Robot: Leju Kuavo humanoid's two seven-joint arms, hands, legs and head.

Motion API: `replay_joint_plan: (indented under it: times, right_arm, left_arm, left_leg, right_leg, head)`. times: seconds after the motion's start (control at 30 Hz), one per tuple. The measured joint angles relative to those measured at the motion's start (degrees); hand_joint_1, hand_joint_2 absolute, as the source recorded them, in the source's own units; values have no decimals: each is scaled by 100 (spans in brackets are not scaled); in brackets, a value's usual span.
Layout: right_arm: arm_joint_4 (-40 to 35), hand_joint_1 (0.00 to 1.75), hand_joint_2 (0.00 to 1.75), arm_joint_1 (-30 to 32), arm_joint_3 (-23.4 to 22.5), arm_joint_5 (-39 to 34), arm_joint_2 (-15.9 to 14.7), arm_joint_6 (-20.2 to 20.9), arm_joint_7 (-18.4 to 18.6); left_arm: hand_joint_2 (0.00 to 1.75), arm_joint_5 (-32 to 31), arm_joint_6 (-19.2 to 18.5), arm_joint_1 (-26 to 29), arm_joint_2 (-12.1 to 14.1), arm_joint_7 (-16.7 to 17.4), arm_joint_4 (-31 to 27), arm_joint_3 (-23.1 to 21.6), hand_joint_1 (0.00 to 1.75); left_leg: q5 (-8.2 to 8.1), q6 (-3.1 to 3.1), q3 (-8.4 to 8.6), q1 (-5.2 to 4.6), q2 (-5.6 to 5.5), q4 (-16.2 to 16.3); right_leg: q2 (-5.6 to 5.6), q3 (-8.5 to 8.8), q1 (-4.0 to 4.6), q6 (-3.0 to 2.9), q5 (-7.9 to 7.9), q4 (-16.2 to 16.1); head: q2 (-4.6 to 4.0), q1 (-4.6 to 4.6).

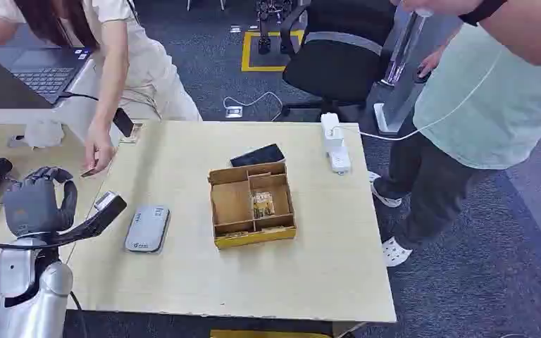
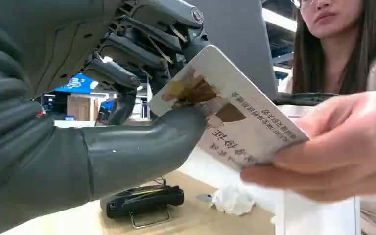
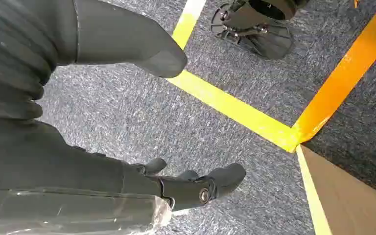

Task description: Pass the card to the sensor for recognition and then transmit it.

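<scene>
Two hands share the card (image 2: 225,117): the left hand (image 2: 142,98) pinches one end, a person's hand (image 2: 338,147) the other. Thin, stiff and slick, it is best gripped by its flat faces near the edge. The right hand (image 3: 127,112) hangs slack-fingered, holding nothing.

Glossy printed card (image 2: 227,120) in matt grey plastic left hand (image 2: 127,98); pale wood-grain table (image 1: 183,282) below; rough grey carpet (image 3: 127,117) beneath right hand (image 3: 127,98).
</scene>
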Motion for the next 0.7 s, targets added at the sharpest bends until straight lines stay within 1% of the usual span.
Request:
replay_joint_plan:
  times: [0.23, 0.43, 0.6, 0.7]
  right_arm:
    - [0, 0, 175, 0, -31, 7, 0, 11, 13]
    - [0, 0, 175, 1, -57, 20, 0, 11, 13]
    - [0, 0, 175, 3, -113, 46, 0, 9, 11]
    - [0, 0, 175, 6, -181, 66, 9, -9, 2]
  left_arm:
    - [175, -26, 7, 31, 0, 0, 4, 2, 175]
    - [175, 50, 96, 69, -9, 7, 7, 18, 175]
    - [175, -198, 142, 188, -11, 37, 7, 57, 175]
    - [175, -486, 284, 399, -11, 37, 13, 59, 175]
  left_leg:
    - [0, 0, 0, 0, 0, 0]
    - [0, 0, -1, 0, 0, 0]
    - [0, 0, 0, 0, 0, 0]
    - [0, 0, 0, 0, 1, 0]
  right_leg:
    - [0, 0, 0, 0, 0, 0]
    - [-1, 0, 0, 0, 0, 0]
    - [0, 0, 0, 0, 0, 0]
    - [2, 0, 0, 0, 0, 0]
  head:
    - [-2, 0]
    - [-2, 0]
    - [-2, 2]
    - [0, 0]
